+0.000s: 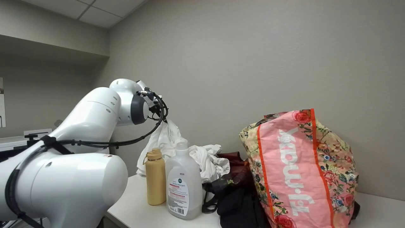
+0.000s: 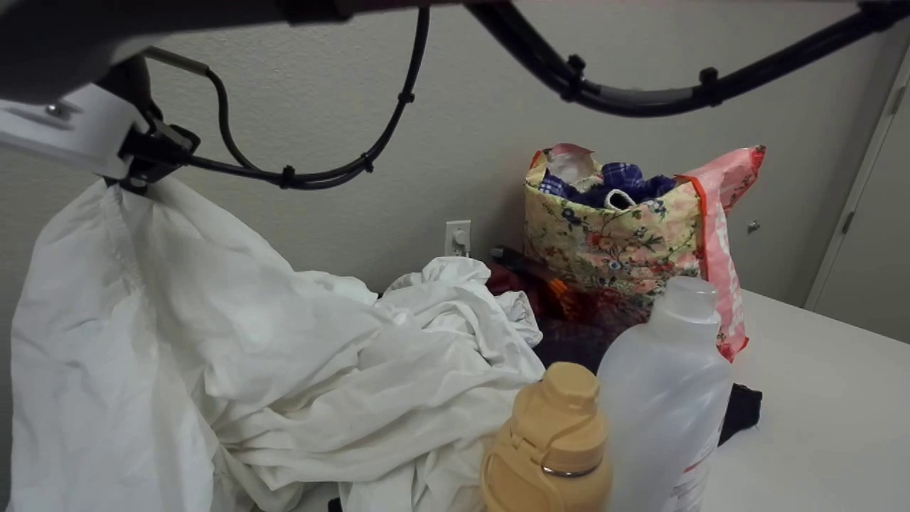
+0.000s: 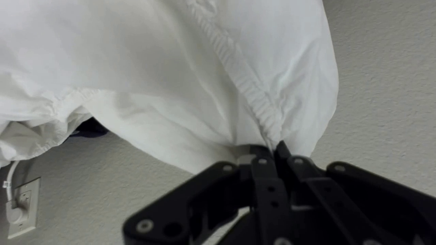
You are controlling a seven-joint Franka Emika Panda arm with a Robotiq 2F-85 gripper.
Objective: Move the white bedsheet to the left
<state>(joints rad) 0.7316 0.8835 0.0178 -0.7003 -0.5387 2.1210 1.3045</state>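
The white bedsheet (image 1: 165, 134) hangs in a steep peak from my gripper and runs down to a crumpled heap on the table in both exterior views. In an exterior view the bedsheet (image 2: 284, 341) fills the left and middle. My gripper (image 2: 129, 186) is above the table at the upper left there, at the top of the peak. In the wrist view the gripper (image 3: 273, 149) is shut on a gathered, elastic-looking edge of the bedsheet (image 3: 177, 78). The lower folds are partly hidden behind the bottles in an exterior view.
A tan bottle (image 1: 156, 180) and a clear detergent bottle (image 1: 183, 190) stand on the white table (image 1: 133, 196) close to the sheet. Dark clothes (image 1: 239, 205) and a floral shopping bag (image 1: 294, 171) are beyond them. A wall outlet (image 2: 457, 237) with a plug is behind the heap.
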